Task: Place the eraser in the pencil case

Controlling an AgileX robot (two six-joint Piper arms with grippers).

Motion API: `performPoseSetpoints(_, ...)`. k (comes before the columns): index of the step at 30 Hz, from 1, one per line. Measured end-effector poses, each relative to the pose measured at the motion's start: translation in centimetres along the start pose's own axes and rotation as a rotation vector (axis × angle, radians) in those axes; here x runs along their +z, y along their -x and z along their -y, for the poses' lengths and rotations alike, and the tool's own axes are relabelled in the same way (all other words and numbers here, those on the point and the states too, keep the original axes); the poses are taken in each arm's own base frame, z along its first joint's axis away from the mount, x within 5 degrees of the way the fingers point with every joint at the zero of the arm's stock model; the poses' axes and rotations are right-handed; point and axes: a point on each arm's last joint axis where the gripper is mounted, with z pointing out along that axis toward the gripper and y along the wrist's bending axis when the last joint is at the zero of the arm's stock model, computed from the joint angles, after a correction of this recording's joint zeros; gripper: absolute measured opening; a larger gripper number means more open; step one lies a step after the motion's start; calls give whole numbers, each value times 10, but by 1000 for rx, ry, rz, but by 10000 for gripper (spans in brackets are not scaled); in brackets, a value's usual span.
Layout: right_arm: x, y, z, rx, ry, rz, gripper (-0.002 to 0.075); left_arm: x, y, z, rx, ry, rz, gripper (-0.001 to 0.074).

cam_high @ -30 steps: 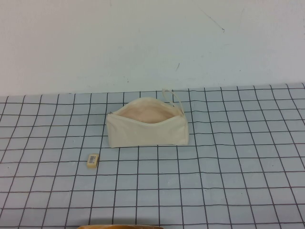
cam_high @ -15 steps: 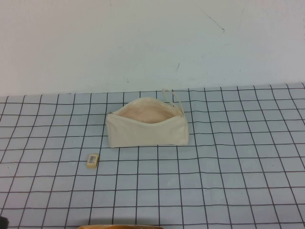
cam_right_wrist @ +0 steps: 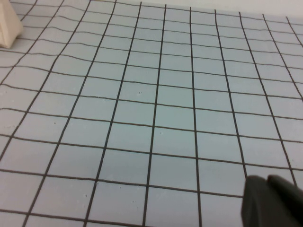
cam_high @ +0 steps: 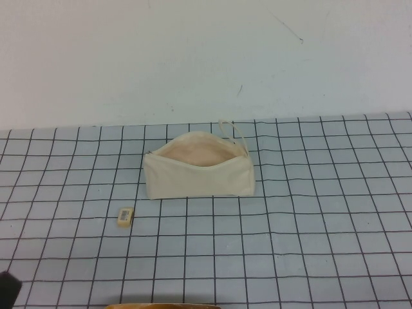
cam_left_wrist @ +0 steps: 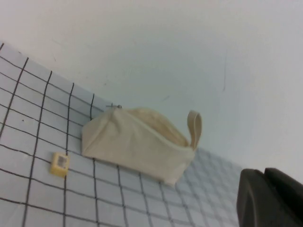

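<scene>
Left gripper [cam_high: 8, 288]: dark tip just showing at near left corner of tabletop in high view; in left wrist view, only dark block of it [cam_left_wrist: 270, 198] at picture corner. Jaws not readable. Right gripper [cam_right_wrist: 274, 201]: outside high view; in right wrist view, dark piece of it above tabletop. Arms themselves unseen.

Matt cloth pencil case [cam_high: 199, 169], rubbery eraser [cam_high: 125, 216]

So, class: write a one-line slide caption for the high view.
Eraser lies on the grid mat left of and nearer than the open pencil case; left end effector enters at the near-left corner, right end effector unseen.
</scene>
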Motion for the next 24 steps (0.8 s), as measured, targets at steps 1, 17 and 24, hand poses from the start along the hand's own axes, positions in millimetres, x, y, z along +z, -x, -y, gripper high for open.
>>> performPoseSetpoints(1,0,0,0,0,0,0,-3,1,4,8,63,3,-44,-1)
performPoseSetpoints(17,0,0,0,0,0,0,-3,134,99,42,795,349,-773,-1)
performPoseSetpoints(24,0,0,0,0,0,0,-3,209,81,35,835,430,-971,-1)
